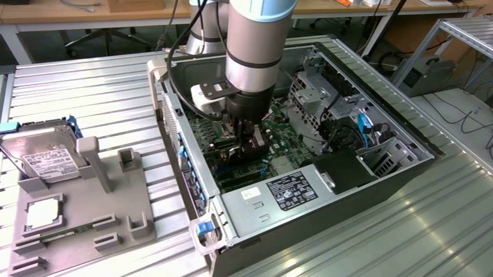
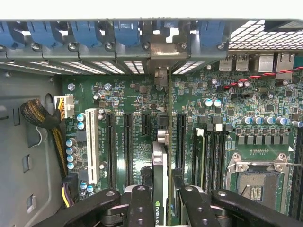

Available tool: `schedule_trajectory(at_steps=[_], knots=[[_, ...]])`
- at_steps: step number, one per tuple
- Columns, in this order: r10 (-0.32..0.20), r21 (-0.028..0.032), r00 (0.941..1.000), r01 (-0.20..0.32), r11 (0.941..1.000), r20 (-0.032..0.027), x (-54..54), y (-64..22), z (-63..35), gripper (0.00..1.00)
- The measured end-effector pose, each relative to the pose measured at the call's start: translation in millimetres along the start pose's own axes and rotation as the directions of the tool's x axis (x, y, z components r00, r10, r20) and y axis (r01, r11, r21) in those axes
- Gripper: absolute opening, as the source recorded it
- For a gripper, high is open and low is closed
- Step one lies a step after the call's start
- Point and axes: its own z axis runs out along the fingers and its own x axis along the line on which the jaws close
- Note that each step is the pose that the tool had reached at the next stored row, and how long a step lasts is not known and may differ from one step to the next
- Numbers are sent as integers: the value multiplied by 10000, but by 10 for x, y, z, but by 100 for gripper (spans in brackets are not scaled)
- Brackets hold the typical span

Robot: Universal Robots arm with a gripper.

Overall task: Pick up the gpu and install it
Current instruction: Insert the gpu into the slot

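My gripper [image 1: 250, 151] reaches down into the open computer case [image 1: 254, 216], just over the green motherboard [image 1: 289, 141]. In the wrist view the gripper [image 2: 164, 191] is shut on the gpu [image 2: 161, 165], a thin dark card seen edge-on with a green logo on it. The two black fingers [image 2: 140, 203] press on either side of the card. The card stands upright over the motherboard [image 2: 128, 90], between two black expansion slots [image 2: 181, 142]. Its silver bracket [image 2: 165, 54] sits at the case's rear slot openings. Whether the card's edge is seated in a slot is hidden.
A grey holder tray [image 1: 85, 225] at the exterior view's left carries a silver hard drive [image 1: 46, 153] and a square CPU chip [image 1: 43, 212]. Inside the case are blue slot clips [image 2: 128, 33], a white slot [image 2: 91, 146], a braided cable bundle [image 2: 40, 118] and the CPU socket [image 2: 255, 175].
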Motion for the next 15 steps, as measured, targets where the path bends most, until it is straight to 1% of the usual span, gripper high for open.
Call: schedule_trajectory(at_steps=[12,13,15], knots=[[1,2,10000,-1,10000,1,0,3,6,27],[2,11,10000,-2,10000,0,0,8,6,27],[0,56,10000,0,10000,3,0,19,6,27]])
